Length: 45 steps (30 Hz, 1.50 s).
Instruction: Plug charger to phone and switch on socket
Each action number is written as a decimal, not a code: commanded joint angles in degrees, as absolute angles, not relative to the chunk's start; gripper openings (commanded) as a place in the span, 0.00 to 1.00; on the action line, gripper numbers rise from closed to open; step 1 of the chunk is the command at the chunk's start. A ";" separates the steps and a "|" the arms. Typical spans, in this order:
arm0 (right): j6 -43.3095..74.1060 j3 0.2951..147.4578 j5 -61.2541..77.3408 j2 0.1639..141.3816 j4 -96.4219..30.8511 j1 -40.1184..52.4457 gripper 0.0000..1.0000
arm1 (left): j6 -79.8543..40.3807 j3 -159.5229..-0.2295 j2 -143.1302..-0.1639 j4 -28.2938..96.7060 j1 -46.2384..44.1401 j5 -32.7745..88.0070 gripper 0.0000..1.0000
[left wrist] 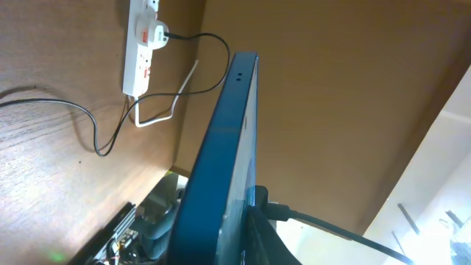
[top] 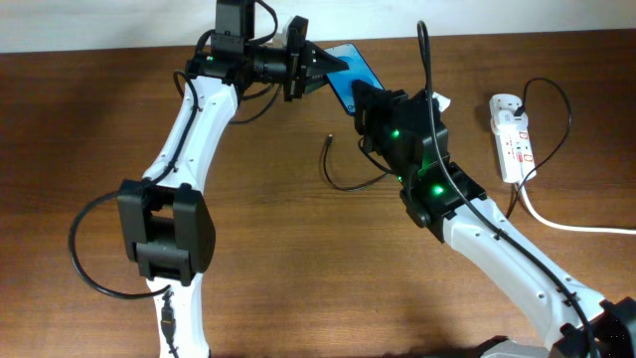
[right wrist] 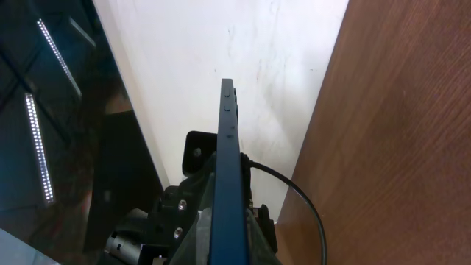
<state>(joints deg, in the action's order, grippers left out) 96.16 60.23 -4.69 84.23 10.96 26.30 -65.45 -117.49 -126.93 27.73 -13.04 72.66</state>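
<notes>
Holding the phone (top: 350, 68) up off the bench (top: 298, 249) near its far edge, edge-on to both wrist cameras. Keeping one end between the part-open jaws of the left gripper (top: 320, 68) and the other clamped in the jaws of the right gripper (top: 360, 99). Leaving the charger (top: 329, 142) loose on the wood, tip apart from the phone, well away from the socket (top: 511, 139) at the right
</notes>
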 commanded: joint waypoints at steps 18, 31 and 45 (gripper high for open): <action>94.13 61.19 -5.19 84.75 11.38 26.68 0.21 | -63.29 -118.04 -126.30 27.40 -14.09 74.22 0.00; 84.27 61.19 2.07 84.14 11.09 20.93 0.68 | -56.71 -118.02 -126.30 27.92 -6.92 72.05 0.00; 35.05 61.19 25.23 81.91 -19.62 8.95 0.62 | -50.50 -118.02 -126.30 29.19 -2.31 89.30 0.00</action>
<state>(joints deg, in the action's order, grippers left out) 45.19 60.86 22.09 83.09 -16.75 8.62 -51.77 -117.54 -126.93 29.45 -3.38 79.81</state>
